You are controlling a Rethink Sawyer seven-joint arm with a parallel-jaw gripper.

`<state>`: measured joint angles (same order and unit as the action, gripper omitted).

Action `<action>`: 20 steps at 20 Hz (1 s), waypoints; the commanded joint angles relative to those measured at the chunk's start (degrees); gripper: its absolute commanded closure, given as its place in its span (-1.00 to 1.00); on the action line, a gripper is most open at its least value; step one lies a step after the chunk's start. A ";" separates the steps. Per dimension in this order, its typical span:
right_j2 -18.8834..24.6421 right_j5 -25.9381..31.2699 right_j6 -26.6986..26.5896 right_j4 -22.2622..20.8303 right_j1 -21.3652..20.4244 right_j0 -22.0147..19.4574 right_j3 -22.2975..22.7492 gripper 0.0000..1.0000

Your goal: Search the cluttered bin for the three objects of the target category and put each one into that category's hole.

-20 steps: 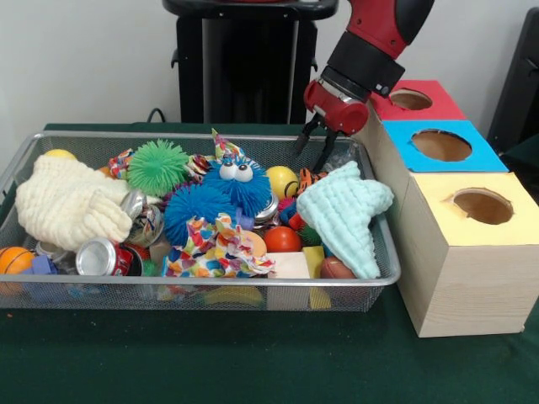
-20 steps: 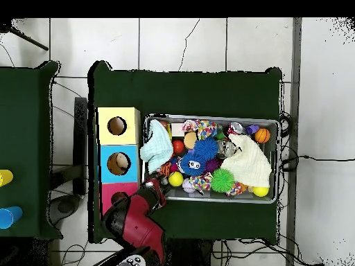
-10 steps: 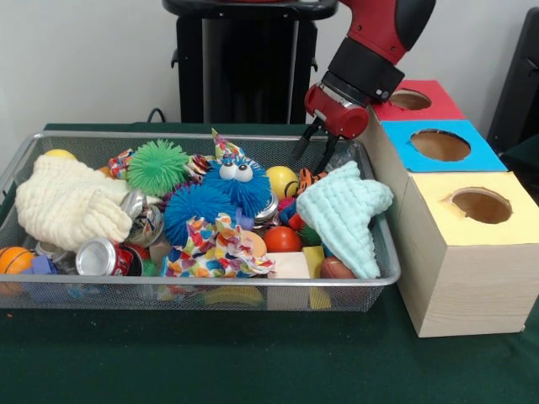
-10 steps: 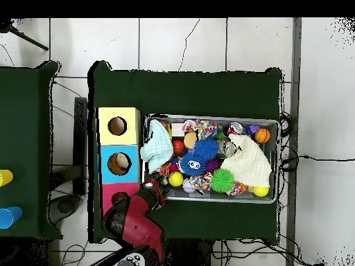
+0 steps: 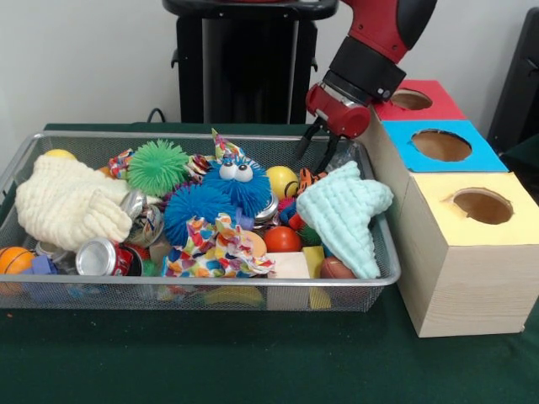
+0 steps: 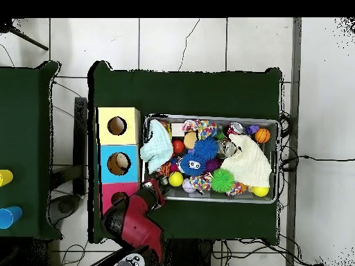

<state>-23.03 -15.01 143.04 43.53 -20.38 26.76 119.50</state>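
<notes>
The silver wire-mesh bin [image 5: 210, 135] holds a heap of toys and cloths; it also shows in the overhead view [image 6: 208, 117]. My gripper [image 5: 314, 156] hangs open and empty over the bin's far right corner, just above the orange black-striped tiger [image 5: 306, 178], which peeks out between a yellow ball and a mint cloth. In the overhead view the gripper [image 6: 154, 184] is at the bin's lower left corner, near the tiger [image 6: 164, 168]. The red-surround hole [image 5: 410, 99] tops the farthest wooden box, right behind my arm. The monkey and the duck are hidden.
Blue-surround [image 5: 441, 145] and yellow-surround [image 5: 482, 205] holes sit in the nearer boxes. In the bin lie a mint cloth [image 5: 347, 212], a cream cloth [image 5: 69, 202], a fuzzy blue googly-eyed ball [image 5: 239, 183], a green spiky ball [image 5: 157, 166], cans and small balls.
The gripper has barely moved over the bin's far right corner. It stays open and empty. The toys have not moved.
</notes>
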 commanded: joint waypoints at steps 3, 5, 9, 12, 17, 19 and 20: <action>1.23 6.76 8.37 4.26 -2.84 3.07 -2.44 -1.00; -0.20 9.11 7.79 4.72 -3.34 4.18 -2.59 -1.00; -0.21 10.14 7.64 3.29 -4.25 3.61 -2.52 -1.00; 0.31 8.80 7.95 2.32 -3.76 2.49 -3.03 -1.00; 2.62 3.35 8.29 -0.59 -2.27 -1.53 -4.44 -1.00; 3.10 2.26 8.39 -1.04 -1.59 -2.27 -4.89 -1.00; 3.23 1.75 8.44 -1.13 -1.21 -2.49 -5.12 -1.00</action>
<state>-25.68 -10.71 143.04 44.11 -23.97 28.13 119.51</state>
